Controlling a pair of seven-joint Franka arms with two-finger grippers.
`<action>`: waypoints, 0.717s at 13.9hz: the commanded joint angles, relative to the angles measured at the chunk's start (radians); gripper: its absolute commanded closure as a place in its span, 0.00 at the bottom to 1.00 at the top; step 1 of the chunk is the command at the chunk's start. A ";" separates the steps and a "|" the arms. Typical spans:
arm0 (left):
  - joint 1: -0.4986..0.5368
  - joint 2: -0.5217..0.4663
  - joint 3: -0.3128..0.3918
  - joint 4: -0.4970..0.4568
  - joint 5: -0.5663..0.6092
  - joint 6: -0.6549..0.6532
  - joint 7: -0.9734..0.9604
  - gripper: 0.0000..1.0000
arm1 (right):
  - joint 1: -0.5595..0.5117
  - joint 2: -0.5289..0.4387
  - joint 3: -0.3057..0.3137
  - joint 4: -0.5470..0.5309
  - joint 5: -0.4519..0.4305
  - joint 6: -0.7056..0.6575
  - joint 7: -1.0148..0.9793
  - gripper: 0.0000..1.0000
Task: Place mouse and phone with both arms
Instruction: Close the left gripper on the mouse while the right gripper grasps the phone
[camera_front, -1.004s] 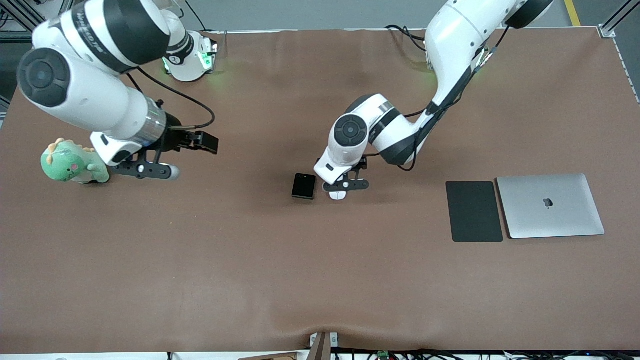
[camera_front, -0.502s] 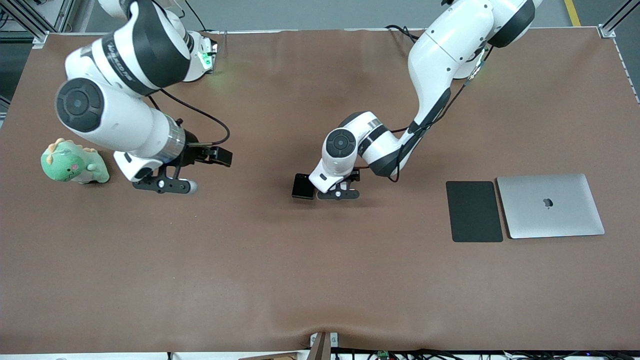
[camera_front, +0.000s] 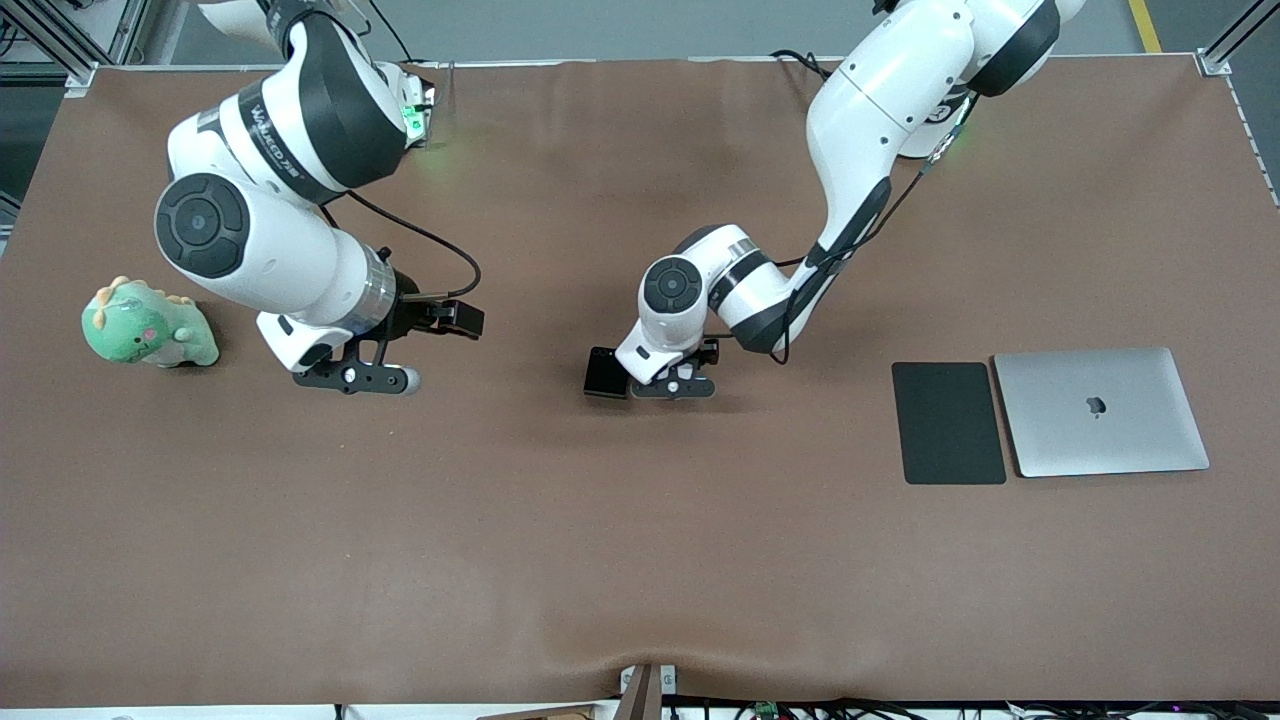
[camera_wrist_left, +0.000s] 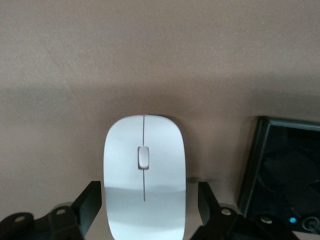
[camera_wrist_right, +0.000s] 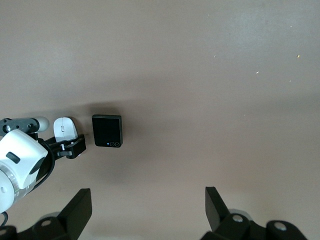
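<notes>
The white mouse (camera_wrist_left: 144, 170) lies on the brown table, beside the black phone (camera_wrist_left: 285, 175). My left gripper (camera_wrist_left: 149, 207) is down around the mouse, open, one finger on each side with a small gap to each. In the front view my left gripper (camera_front: 675, 385) hides the mouse and covers one edge of the phone (camera_front: 602, 372). My right gripper (camera_front: 350, 378) is open and empty over bare table, between the plush toy and the phone. The right wrist view shows its open gripper (camera_wrist_right: 148, 210), with the phone (camera_wrist_right: 106, 130) and the mouse (camera_wrist_right: 64, 127) farther off.
A green plush dinosaur (camera_front: 148, 325) sits at the right arm's end of the table. A dark grey pad (camera_front: 948, 422) and a closed silver laptop (camera_front: 1100, 412) lie side by side toward the left arm's end.
My left gripper has come down over the mouse, which now is hidden in the front view. My right arm has moved slightly toward the table's middle.
</notes>
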 joint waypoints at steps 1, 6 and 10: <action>-0.010 0.020 0.010 0.024 0.028 0.004 -0.001 0.29 | 0.003 0.019 -0.005 0.023 0.015 -0.002 0.002 0.00; 0.008 0.000 0.010 0.023 0.043 0.004 0.033 0.48 | 0.043 0.065 -0.005 0.025 0.014 0.050 0.004 0.00; 0.073 -0.107 0.007 -0.029 0.042 -0.009 0.051 0.50 | 0.085 0.118 -0.006 0.029 0.008 0.094 0.007 0.00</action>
